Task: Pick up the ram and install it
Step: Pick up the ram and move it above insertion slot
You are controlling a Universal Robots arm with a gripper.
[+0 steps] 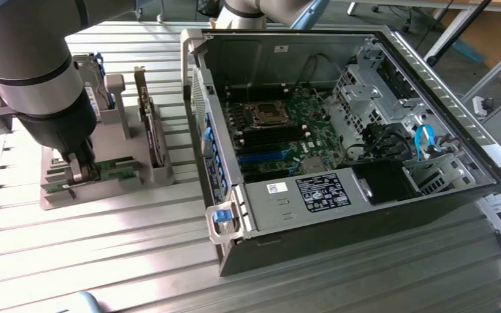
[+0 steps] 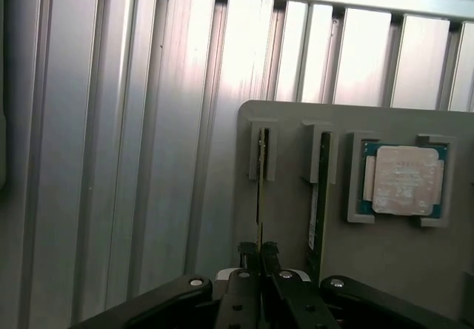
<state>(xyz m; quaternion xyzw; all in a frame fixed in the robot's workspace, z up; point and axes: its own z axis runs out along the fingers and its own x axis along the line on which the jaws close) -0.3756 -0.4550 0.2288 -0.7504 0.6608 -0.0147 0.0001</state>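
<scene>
Well, the table is ribbed aluminium, long pale slats with dark grooves between, shining where the light catches them; on it lies a flat, matte grey holder with a rounded corner and small raised brackets. The ram stands on edge in the slot nearest the holder's edge, a thin green strip seen edge-on; a second stick, just as thin, stands in the next slot, and past that a square silver processor lies flat in its own framed recess, with green board showing round its lid. The gripper hangs straight down over the holder; its black fingers are pressed in on the ram's thin edge from both sides, pinching it where it sits in its slot. The arm is a fat grey-and-black cylinder, near upright above the holder, wrist pointing down; beside the holder sits an open black computer case, its green motherboard bare.
</scene>
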